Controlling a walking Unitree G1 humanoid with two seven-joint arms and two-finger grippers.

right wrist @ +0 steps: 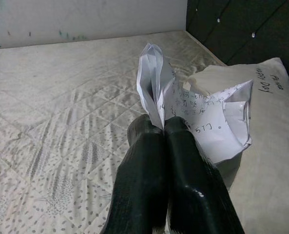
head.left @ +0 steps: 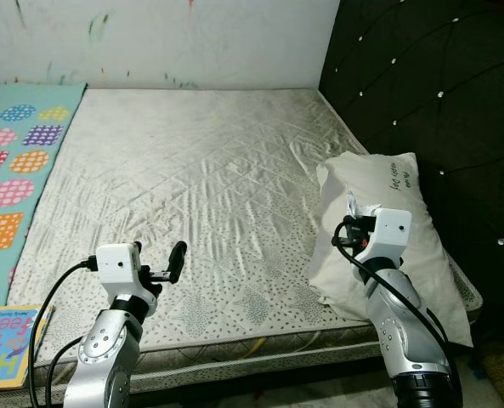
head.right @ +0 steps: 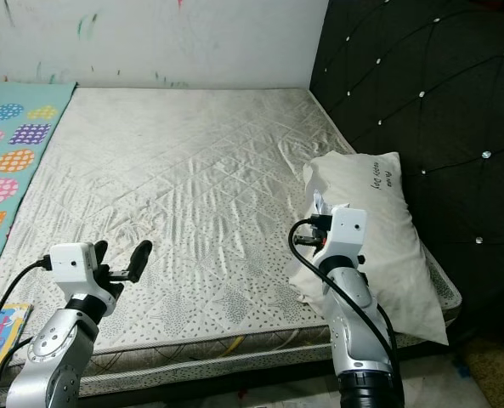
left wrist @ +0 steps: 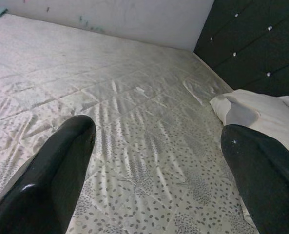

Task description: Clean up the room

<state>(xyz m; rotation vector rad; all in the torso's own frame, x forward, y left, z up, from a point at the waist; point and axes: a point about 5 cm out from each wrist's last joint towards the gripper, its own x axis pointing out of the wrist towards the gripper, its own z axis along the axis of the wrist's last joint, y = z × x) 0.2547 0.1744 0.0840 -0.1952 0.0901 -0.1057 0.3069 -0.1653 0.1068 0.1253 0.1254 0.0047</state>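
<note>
Right wrist view shows the right gripper (right wrist: 156,129) pinching a crumpled white sheet of written paper (right wrist: 202,114) above the white pillow (head.left: 404,229) at the right of the quilted cream mattress (head.left: 192,178). The left gripper (left wrist: 159,146) hovers spread over the near edge. Disposal likely remains, and the colourful book (head.left: 5,344) on the bed.

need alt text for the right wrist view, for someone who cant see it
The right gripper, fingers shut, pinches a crumpled sheet of handwritten paper above a bare quilted mattress. A white pillow lies beside it against a dark tufted headboard.
</note>
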